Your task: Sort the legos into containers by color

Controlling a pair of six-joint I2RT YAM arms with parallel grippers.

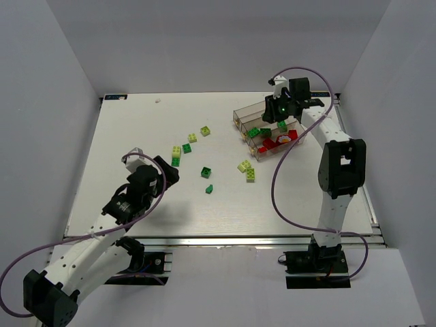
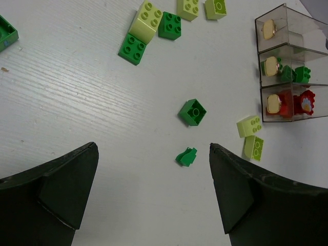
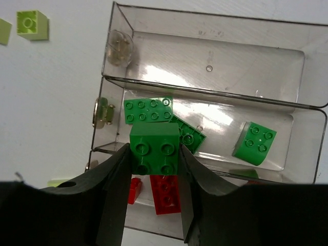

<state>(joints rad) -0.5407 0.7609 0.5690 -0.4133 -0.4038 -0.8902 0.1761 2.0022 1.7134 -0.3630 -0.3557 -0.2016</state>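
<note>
Black fingers point(image 3: 115, 189) of our right gripper point(image 3: 154, 159) fill the bottom of the right wrist view. They press on both sides of a dark green brick point(image 3: 154, 148) whose studs face the camera. The fingers cut off the nearest of the three containers point(image 3: 205, 92), so we see only parts of the red bricks point(image 3: 165, 193) inside it. The held brick sits in front of the wall between that bin and the middle one, where three other green bricks point(image 3: 147, 110) lie; how high it hangs we cannot tell. Round fittings point(image 3: 120, 46) at the bin ends are blurred through the plastic.

From above, the containers stand near the far right corner of the table point(image 1: 136, 129), partly covered by the right arm point(image 1: 340, 167), and we cannot pick out the held brick there. Our left gripper point(image 2: 154, 195) is spread wide and holds nothing, over the left half of the table. Loose legos point(image 2: 192, 111) lie ahead of it, apart from its fingers, scattered between it and the containers.
</note>
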